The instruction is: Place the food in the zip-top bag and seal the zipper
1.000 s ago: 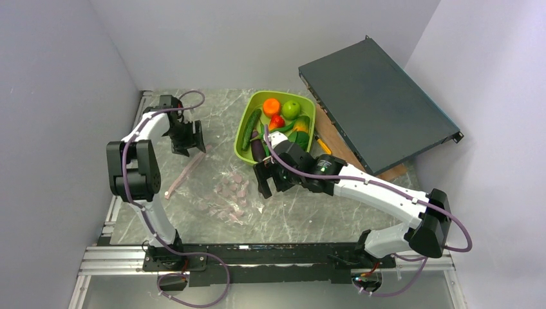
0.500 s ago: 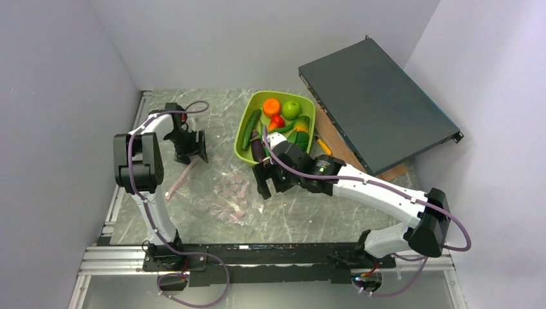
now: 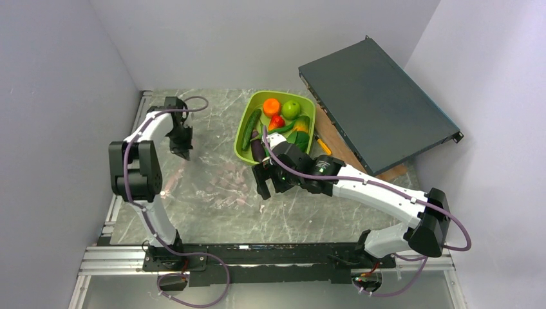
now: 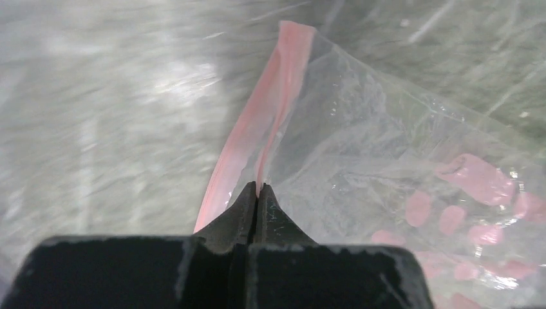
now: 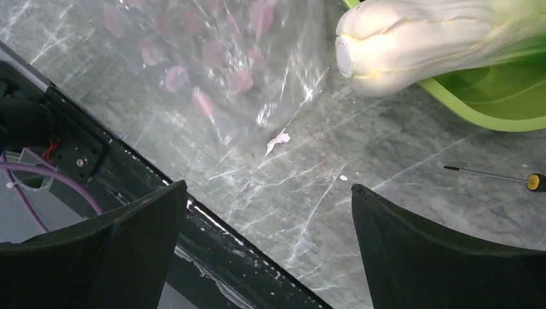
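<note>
Left wrist view: left gripper point(image 4: 257, 193) is clamped on the zipper point(image 4: 257, 122), with the pink strip pinched right at its fingertips. The zip-top bag point(image 4: 386, 167) spreads ahead and to its right. Right gripper point(image 5: 269, 187) has its jaws wide and holds nothing. The bag lies just ahead-left of it, and the leek point(image 5: 412, 38) pokes over the green tray point(image 5: 502, 96) rim ahead-right. The rest of the food point(image 3: 277, 119) sits in the tray beyond it.
</note>
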Motion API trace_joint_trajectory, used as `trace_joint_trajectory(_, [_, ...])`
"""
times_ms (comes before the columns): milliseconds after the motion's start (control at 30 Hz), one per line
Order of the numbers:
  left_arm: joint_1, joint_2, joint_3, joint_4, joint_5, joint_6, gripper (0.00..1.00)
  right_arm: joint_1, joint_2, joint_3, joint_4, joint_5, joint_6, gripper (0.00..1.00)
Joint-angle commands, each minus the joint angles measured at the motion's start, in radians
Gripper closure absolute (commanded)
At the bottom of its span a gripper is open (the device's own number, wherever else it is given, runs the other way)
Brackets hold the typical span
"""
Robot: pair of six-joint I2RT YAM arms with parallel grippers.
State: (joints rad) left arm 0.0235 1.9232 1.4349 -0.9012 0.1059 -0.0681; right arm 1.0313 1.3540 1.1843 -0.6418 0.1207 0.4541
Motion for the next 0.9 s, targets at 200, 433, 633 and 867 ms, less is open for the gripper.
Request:
trace_joint_trajectory(200, [0.022,-0.449,0.065,-0.231,-1.041,-0.263,1.0,0.009,-0.019,0.024,0.045,-0.028,0.0,0.0])
trace_joint_trajectory(433, [-0.047,-0.691,0.132,-0.205,-1.358,-0.249,1.0,0.007,0.006,0.036,0.082,-0.019,-0.011,0.0])
trace_joint_trajectory(633, [-0.163,-0.611,0.045,-0.139,-0.75,-0.14,1.0,0.007,0.019,0.004,0.179,-0.066,0.028,0.0])
trace_joint_trajectory(867, [-0.181,-0.408,-0.168,0.13,0.083,-0.207,1.0,-0.005,-0.01,-0.108,0.397,-0.095,0.137,0.0])
